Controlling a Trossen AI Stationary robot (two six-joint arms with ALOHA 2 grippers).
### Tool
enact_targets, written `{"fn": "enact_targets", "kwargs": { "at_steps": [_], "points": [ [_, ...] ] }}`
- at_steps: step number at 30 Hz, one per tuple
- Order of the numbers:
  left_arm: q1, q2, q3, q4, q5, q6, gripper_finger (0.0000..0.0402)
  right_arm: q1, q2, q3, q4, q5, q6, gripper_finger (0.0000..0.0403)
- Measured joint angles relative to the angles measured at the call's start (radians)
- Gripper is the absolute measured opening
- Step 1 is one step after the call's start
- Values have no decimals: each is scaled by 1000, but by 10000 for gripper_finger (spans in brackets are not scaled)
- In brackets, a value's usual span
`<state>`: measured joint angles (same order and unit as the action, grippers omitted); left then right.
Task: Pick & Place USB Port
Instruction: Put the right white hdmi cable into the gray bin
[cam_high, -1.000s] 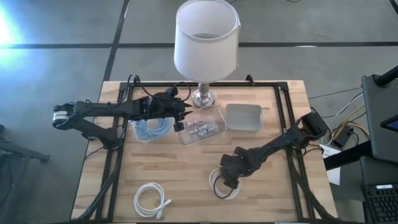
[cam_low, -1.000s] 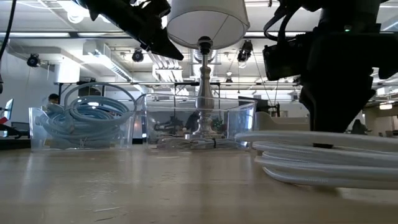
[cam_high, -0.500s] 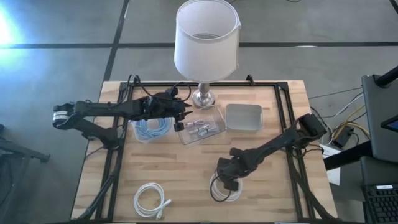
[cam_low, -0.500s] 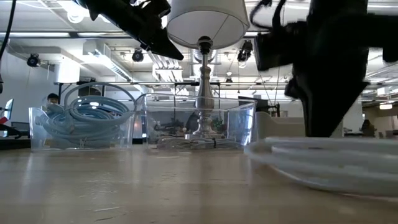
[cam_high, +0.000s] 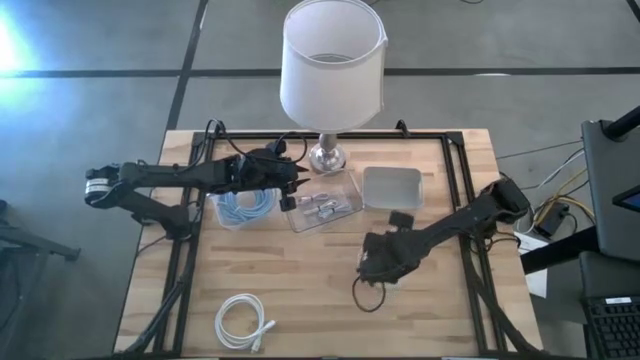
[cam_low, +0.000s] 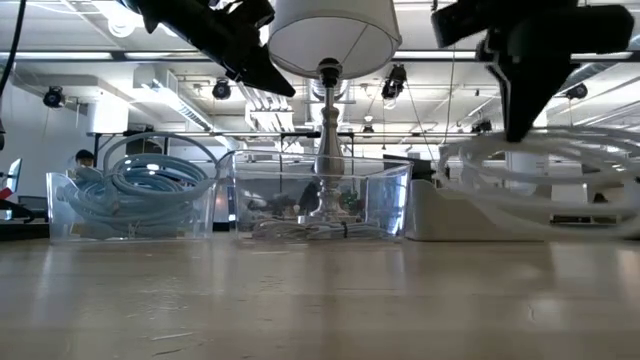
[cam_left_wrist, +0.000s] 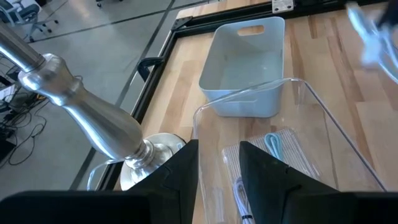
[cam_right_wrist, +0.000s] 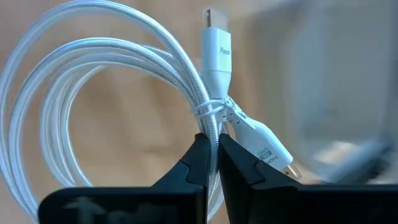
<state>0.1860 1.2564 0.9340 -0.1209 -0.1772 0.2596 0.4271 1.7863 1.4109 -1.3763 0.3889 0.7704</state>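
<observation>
right gripper (cam_high: 378, 262) hangs above the table's middle, fingers pinched together; left gripper (cam_high: 291, 186) hovers toward the table's back, fingers slightly apart.

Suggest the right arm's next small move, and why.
Probably carry on toward the gray tray: the right gripper is shut on the white coiled cable, which hangs clear of the table in the low view, short of any bin.

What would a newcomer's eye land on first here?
Probably the tall lamp, whose white shade looms over the table's far edge. Next, the right gripper, shut on a coiled white USB cable lifted off the wood right of centre, and the left gripper hovering over the clear bin.
</observation>
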Motion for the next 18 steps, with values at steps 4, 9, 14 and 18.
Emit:
{"fn": "enact_targets", "kwargs": {
  "at_steps": [4, 9, 14, 18],
  "points": [
    [0, 0, -5, 0, 0, 0, 120, 0, -38, 3, -152, 186, 80, 18],
    [0, 0, -5, 0, 0, 0, 120, -6, -106, -43, -190, 355, 68, 18],
    [0, 0, -5, 0, 0, -6, 120, -42, -182, -83, -194, 436, 42, 18],
    [0, 0, -5, 0, 0, -6, 120, -81, -252, -125, -195, 520, 26, 18]
  ]
}}
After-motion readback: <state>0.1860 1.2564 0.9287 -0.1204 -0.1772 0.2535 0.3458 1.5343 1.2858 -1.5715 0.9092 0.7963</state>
